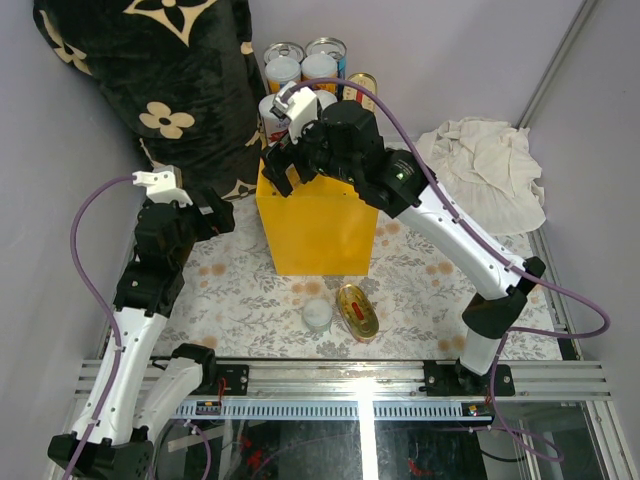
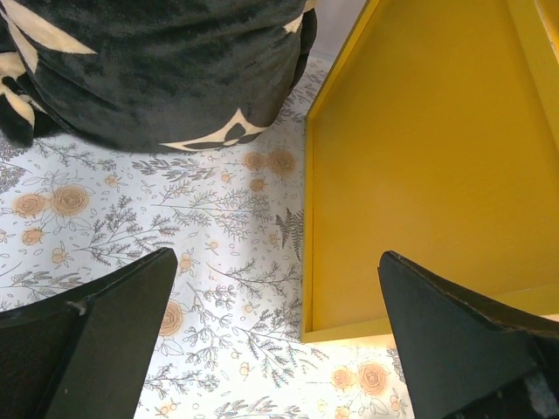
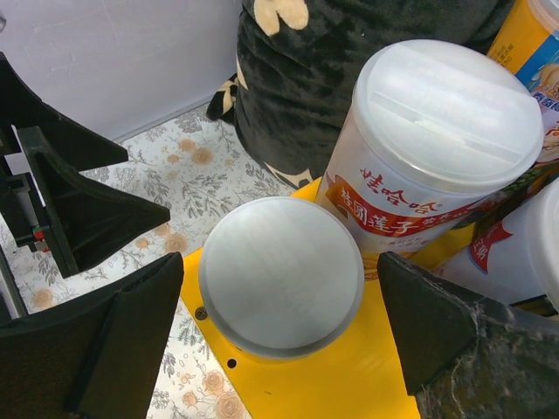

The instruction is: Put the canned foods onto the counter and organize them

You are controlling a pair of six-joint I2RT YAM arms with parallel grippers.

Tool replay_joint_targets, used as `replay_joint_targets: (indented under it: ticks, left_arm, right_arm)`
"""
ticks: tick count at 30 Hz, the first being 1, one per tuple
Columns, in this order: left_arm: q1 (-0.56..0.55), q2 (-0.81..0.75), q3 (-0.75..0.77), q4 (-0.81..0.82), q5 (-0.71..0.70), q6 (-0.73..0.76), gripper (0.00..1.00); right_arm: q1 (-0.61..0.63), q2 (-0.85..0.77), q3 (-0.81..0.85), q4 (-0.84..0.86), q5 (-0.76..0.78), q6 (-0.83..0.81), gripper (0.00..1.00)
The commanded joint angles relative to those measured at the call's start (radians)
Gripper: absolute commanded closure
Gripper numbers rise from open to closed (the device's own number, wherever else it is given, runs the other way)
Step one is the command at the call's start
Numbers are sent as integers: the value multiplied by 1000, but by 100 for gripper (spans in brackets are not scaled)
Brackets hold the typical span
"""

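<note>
Right wrist view looks straight down on the small can (image 3: 281,279), upright on the yellow top of the counter (image 3: 349,384), its long axis vertical. The right claw (image 3: 279,262) is spread wide, one black wedge finger on each side with a thin gap at both, gripping nothing. The can lies directly under the claw, so a straight lift looks the safe way off: the tall can (image 3: 437,148), red-labelled with a ribbed frosted lid, stands just beside. The small lid is round, smooth, matte white. The left claw (image 2: 278,255) gapes empty over the flowered mat (image 2: 131,218) by the counter's wall. A glossy gold oval tin (image 1: 357,310) and a low can (image 1: 317,315) wait on the mat before the counter.
</note>
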Motion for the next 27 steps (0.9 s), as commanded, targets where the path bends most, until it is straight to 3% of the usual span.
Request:
replay_joint_targets:
  ticks: [1,14,21,27]
  left_arm:
    - [7,2,-6,17,19,25,0]
    - [10,3,-2,17,36,20,0]
    - [10,-8,-14,24,48,19,0]
    - [10,0,-12,26,78,16,0]
  right_arm:
    - [-2,-32,18,58,-5,2,0]
    - [-3,-364,-298,243,63,6,1]
    - [-4,-644,-762,369,114,53,1]
    - [-5,-805,-1050,286,141,166,0]
